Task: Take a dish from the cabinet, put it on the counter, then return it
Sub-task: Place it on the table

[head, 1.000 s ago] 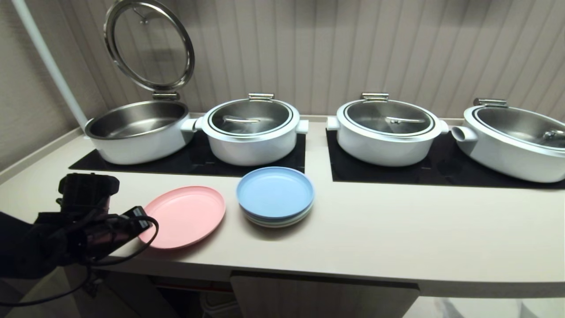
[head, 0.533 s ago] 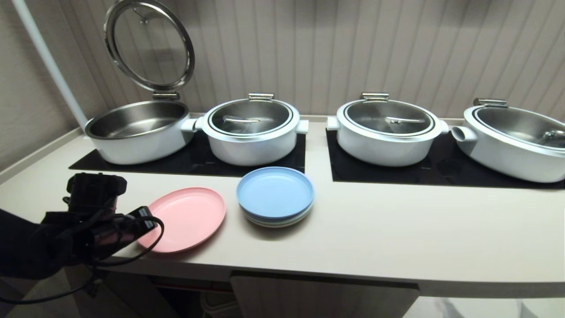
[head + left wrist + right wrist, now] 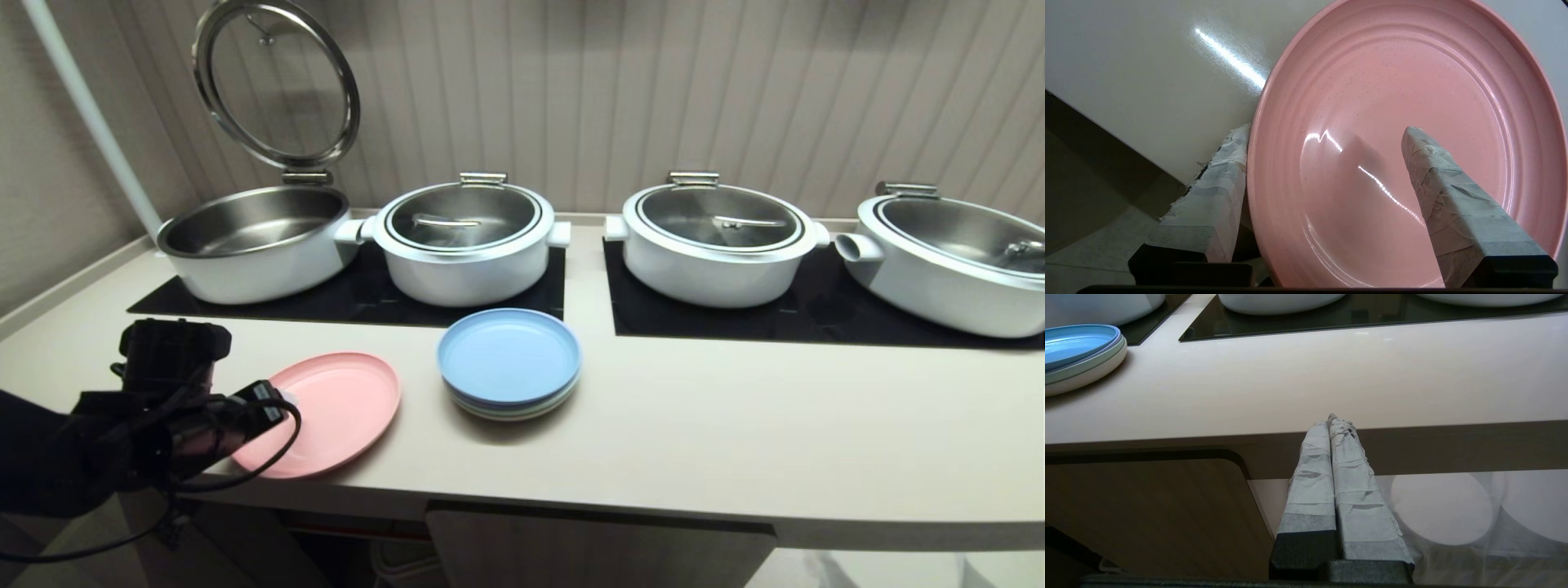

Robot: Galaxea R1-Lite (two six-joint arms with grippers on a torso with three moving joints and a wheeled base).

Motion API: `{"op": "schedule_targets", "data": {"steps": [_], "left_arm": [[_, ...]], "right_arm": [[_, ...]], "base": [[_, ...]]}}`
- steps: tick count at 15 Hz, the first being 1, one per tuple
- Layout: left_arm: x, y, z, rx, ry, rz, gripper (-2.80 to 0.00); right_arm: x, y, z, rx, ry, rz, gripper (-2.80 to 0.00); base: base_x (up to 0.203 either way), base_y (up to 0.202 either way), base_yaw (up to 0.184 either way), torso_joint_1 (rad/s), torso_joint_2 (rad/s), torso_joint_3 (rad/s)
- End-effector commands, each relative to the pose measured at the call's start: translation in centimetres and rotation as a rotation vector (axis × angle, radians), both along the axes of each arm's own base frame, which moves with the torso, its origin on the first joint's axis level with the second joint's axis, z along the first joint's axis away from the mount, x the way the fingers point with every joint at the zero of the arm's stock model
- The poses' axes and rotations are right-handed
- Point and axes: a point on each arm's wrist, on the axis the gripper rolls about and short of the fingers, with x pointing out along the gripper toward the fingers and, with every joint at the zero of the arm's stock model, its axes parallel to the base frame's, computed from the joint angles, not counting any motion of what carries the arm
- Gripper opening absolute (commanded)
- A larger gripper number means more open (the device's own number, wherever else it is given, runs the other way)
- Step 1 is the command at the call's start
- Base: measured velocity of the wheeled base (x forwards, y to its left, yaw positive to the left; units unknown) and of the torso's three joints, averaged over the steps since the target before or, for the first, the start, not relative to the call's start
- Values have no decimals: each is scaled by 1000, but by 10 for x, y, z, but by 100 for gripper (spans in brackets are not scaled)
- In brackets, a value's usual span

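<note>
One hand is at work: the left hand (image 3: 1327, 163) sits at the worktop's (image 3: 694, 441) front left edge, its taped fingers (image 3: 1437, 183) spread apart, one above the pink dish (image 3: 322, 412) and one beneath its overhanging rim, neither pressing. The dish lies flat near that front edge, just left of the stacked plates (image 3: 508, 363) and apart from them. Judged from this, the dish is being let go: the fingers are opening from their pinch on the rim after sliding it along the worktop. Farther right, the right hand (image 3: 1335, 420) hangs below the front edge, fingers pressed together.
</note>
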Motion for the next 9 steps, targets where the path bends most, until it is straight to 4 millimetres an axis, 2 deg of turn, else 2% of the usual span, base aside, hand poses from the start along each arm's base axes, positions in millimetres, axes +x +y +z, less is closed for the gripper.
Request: {"op": "schedule_targets", "data": {"steps": [1, 9], "left_arm": [[0, 0, 2, 0, -9, 4, 0], [9, -1, 9, 12, -47, 16, 0]], "right_arm": [[0, 0, 0, 0, -1, 0, -280], [0, 0, 0, 0, -1, 0, -280]], "base": [[0, 0, 0, 0, 0, 0], [0, 0, 0, 0, 0, 0]]}}
